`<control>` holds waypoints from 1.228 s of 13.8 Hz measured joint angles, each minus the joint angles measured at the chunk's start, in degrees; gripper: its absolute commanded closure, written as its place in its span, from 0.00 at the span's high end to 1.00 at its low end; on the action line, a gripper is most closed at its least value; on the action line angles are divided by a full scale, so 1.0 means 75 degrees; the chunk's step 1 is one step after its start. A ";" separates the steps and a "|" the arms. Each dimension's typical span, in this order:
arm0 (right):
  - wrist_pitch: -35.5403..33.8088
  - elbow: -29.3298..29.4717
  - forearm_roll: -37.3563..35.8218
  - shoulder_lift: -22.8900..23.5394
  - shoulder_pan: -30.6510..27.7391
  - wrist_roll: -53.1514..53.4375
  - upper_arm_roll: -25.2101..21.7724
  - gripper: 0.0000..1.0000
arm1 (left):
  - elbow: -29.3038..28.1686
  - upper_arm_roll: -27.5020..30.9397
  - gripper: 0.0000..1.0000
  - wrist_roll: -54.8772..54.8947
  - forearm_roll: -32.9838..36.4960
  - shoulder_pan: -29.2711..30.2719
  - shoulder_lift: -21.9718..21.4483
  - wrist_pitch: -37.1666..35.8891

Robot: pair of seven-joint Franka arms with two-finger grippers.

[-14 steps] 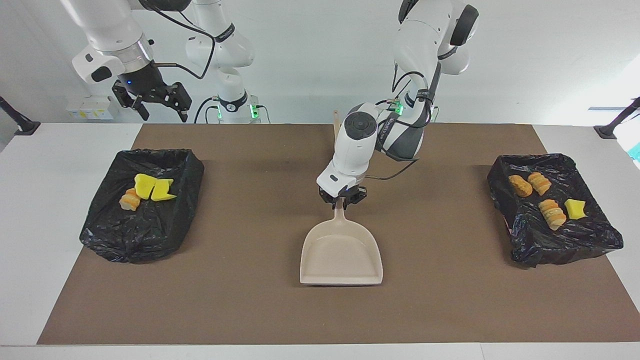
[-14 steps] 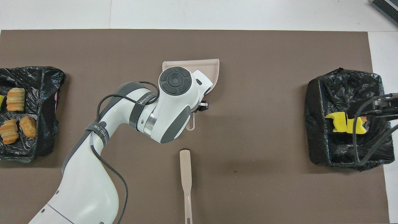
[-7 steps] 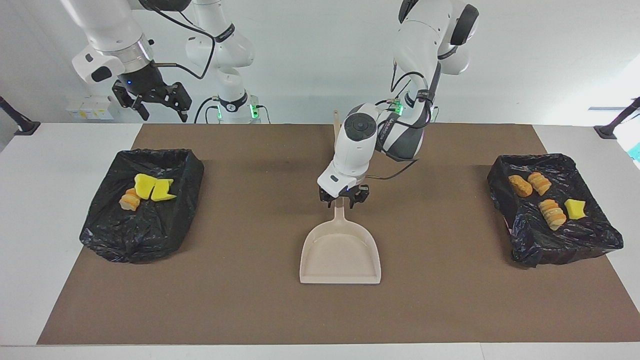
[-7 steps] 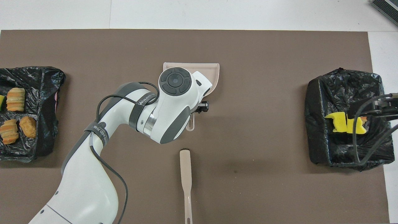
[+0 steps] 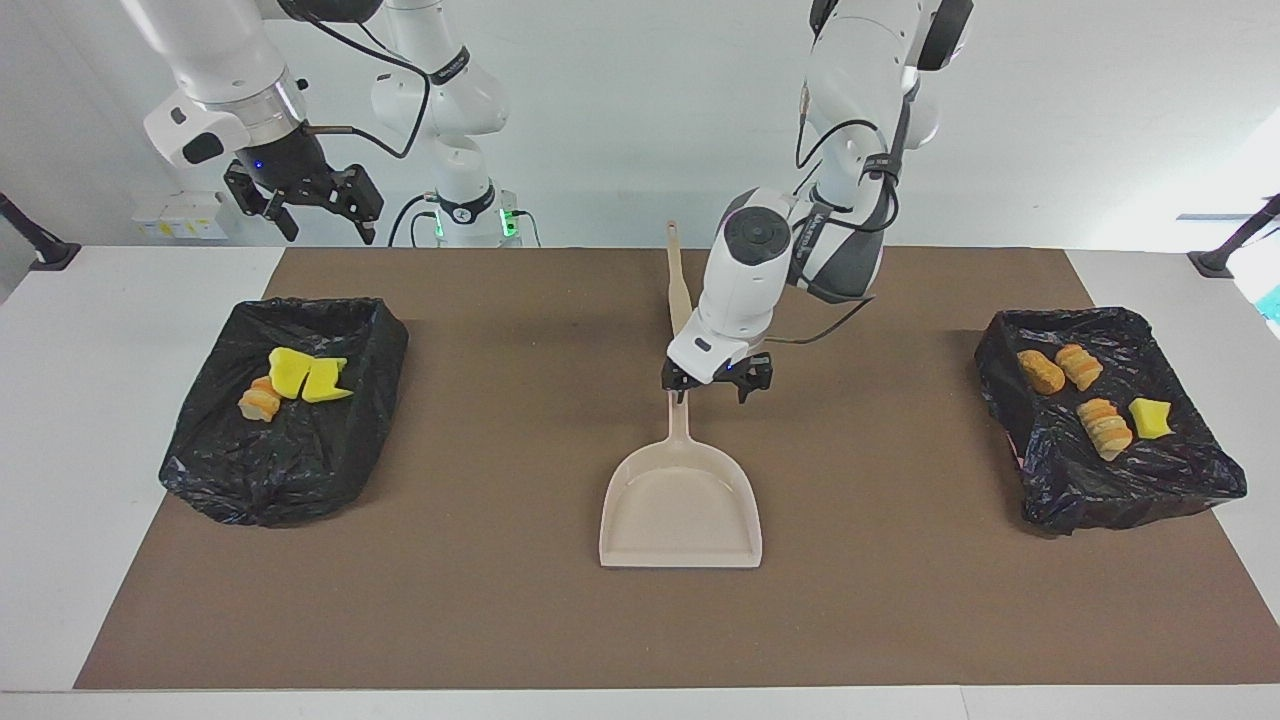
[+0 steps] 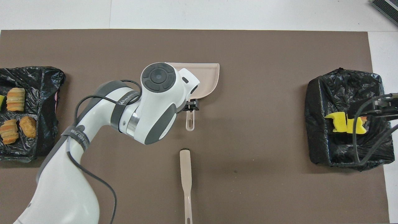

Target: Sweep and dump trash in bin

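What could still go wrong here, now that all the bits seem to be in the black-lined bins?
The open left gripper is raised just above the handle of the empty beige plastic dustpan; swinging low, it might clip the handle and shove the pan.

The beige brush lies nearer to the robots, so the arm could knock it too.

The right gripper waits above the bin holding yellow sponge pieces; dropping, it might snag the crinkled black liner.
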 measured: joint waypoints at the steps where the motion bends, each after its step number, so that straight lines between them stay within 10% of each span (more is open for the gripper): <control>1: 0.0000 0.0000 0.0000 0.0000 0.0000 0.0000 0.0000 1.00 | -0.0258 0.0010 1.00 0.0329 0.0007 0.0220 -0.0382 -0.0085; 8: 0.0000 0.0000 0.0000 0.0000 0.0000 0.0000 0.0000 1.00 | -0.0770 0.0059 1.00 0.1738 0.0014 0.1733 -0.2567 -0.2092; 17: 0.0000 0.0000 0.0000 0.0000 0.0000 0.0000 0.0000 1.00 | 0.1503 0.0131 1.00 0.3549 0.0034 0.2907 -0.2614 -0.4391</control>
